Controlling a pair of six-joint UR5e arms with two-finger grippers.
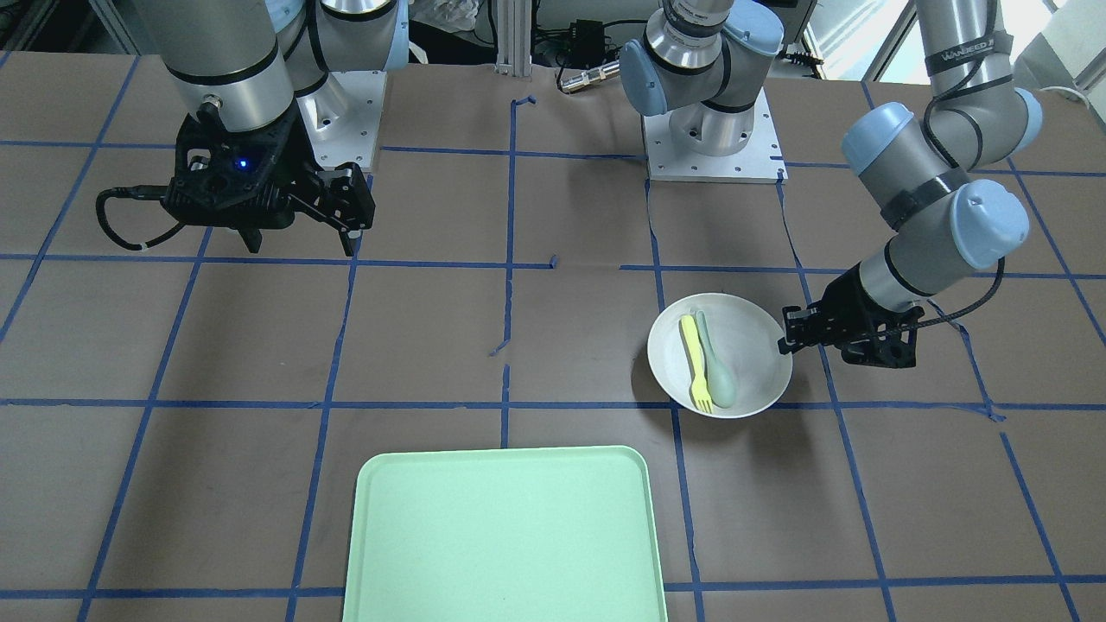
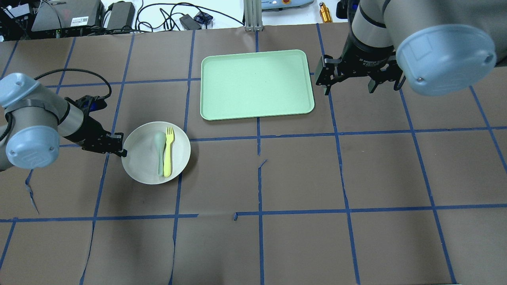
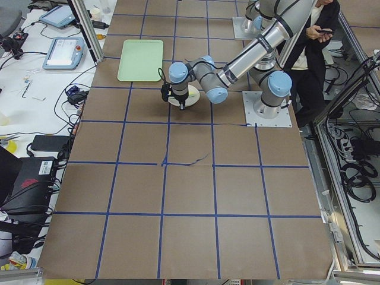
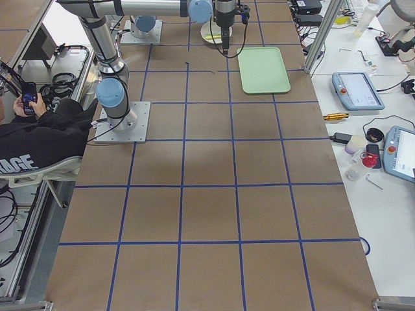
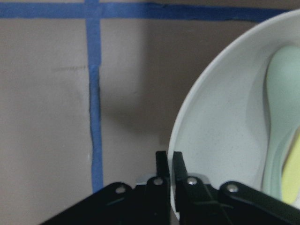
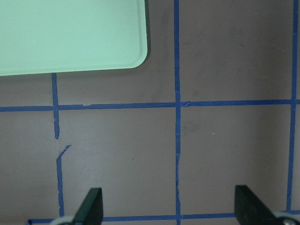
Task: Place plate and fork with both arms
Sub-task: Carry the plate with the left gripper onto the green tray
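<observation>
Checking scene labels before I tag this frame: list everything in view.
plate: 1, pale white-grey, robot's left part of the table
fork: 1, pale yellow, in the plate
spoon: 1, pale grey-green, in the plate, beside the fork
tray: 1, mint green, far middle of the table
table: 1, brown, blue tape grid
operator: 1, dark clothes, phone in hand, behind the robot bases
left arm: 1, silver-grey, light-blue caps, reaching low to the plate
right arm: 1, same colours, raised near the tray
left claw: 1, black, shut on the plate's rim
right claw: 1, black, open, above the table right of the tray
</observation>
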